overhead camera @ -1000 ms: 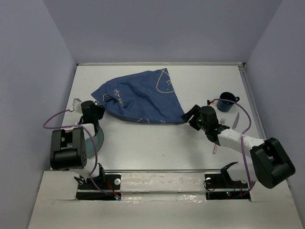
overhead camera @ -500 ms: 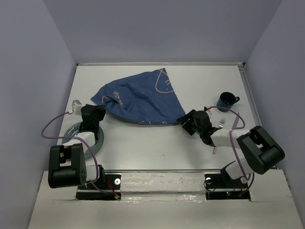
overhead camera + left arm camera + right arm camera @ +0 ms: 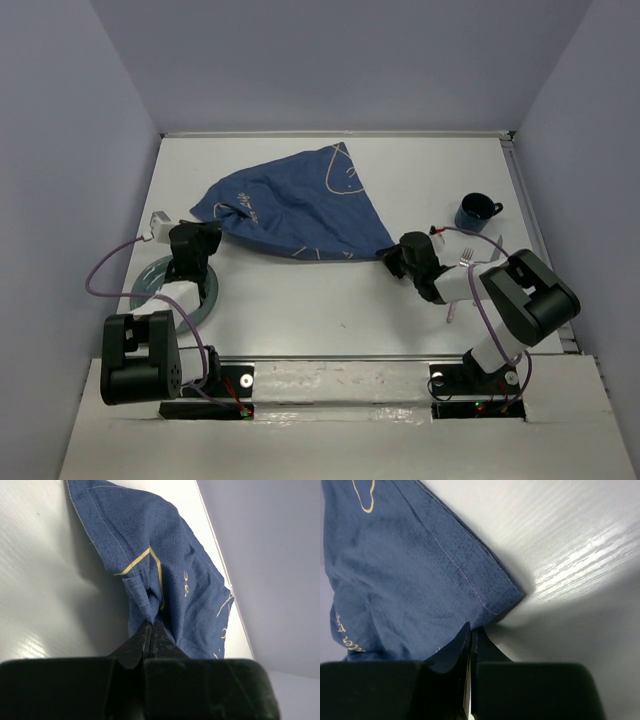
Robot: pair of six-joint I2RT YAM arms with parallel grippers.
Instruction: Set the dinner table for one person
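One dinner table [image 3: 300, 300], white, under everything in view. Far left: one grey-green plate [image 3: 150, 272] lying flat, partly under the left arm. Left gripper [image 3: 207, 235] has its fingers pressed together, pinching a bunched fold at the left corner of the one blue cloth [image 3: 295, 210]; the left wrist view shows fabric caught at the tips [image 3: 151, 625]. The cloth lies spread on the table's middle. Right gripper [image 3: 390, 258] pinches the cloth's right corner edge [image 3: 470, 630]. Further right: one fork [image 3: 465, 257] beside the right arm, one dark blue mug [image 3: 475, 212] upright near the table's right edge.
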